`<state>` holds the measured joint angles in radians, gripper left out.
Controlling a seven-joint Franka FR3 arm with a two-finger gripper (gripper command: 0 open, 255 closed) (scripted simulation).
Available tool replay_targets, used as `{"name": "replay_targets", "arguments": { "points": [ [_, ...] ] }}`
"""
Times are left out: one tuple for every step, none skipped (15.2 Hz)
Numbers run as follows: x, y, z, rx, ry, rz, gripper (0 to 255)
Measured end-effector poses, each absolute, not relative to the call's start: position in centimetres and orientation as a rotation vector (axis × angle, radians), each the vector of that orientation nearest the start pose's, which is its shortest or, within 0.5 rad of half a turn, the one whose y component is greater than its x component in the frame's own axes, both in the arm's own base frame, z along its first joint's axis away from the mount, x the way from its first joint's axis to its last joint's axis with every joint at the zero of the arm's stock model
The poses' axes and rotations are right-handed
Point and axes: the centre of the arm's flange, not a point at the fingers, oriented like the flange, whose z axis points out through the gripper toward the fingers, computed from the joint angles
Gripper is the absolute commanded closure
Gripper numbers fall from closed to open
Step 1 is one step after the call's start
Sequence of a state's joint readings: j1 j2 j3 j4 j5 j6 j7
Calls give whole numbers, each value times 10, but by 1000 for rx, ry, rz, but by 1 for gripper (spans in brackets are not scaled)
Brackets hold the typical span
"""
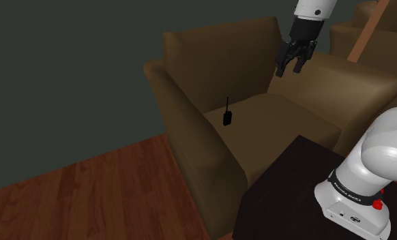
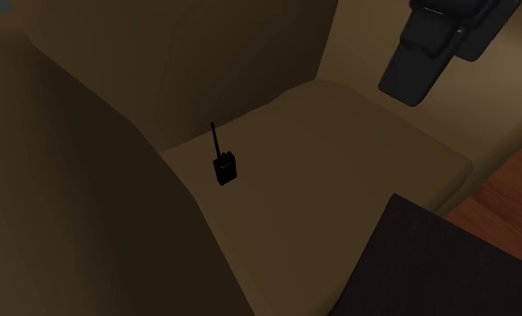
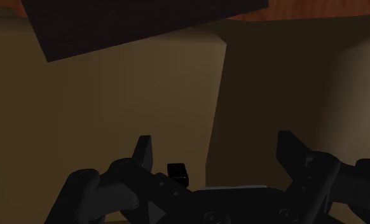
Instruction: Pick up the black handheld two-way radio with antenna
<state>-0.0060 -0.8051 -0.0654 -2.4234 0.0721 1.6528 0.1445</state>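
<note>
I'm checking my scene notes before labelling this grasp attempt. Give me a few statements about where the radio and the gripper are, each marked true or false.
1. The radio rests on the seat cushion. True.
2. The gripper is shut on the radio. False: its fingers stand apart, and it hangs above the seat, clear of the radio.
3. The radio sits close to the armrest at the shoulder view's left. True.
4. Grey carpet lies beside that armrest. False: the floor there is reddish-brown wood.

A brown armchair (image 1: 211, 68) stands on reddish wooden floor (image 1: 88, 184) before a dark grey-green wall (image 1: 67, 68), dimly lit.
</note>
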Motion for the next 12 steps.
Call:
{"name": "replay_targets", "arguments": {
  "points": [
    [308,-20,572,-3006,304,-42,0],
    [311,-19,568,-3001,325,-38,0],
    [319,-18,561,-2994,358,-31,0],
    [328,-17,552,-2985,397,-23,0],
    [339,-17,544,-2974,439,-16,0],
    [347,-16,536,-2963,483,-8,0],
    [356,-18,526,-2950,527,1,0],
    [368,-17,518,-2937,570,8,0],
    [375,-16,509,-2923,615,16,0],
    [385,-15,501,-2909,658,24,0],
    [397,-18,492,-2893,702,32,0],
    [408,-20,482,-2878,746,40,0]
  ]
}}
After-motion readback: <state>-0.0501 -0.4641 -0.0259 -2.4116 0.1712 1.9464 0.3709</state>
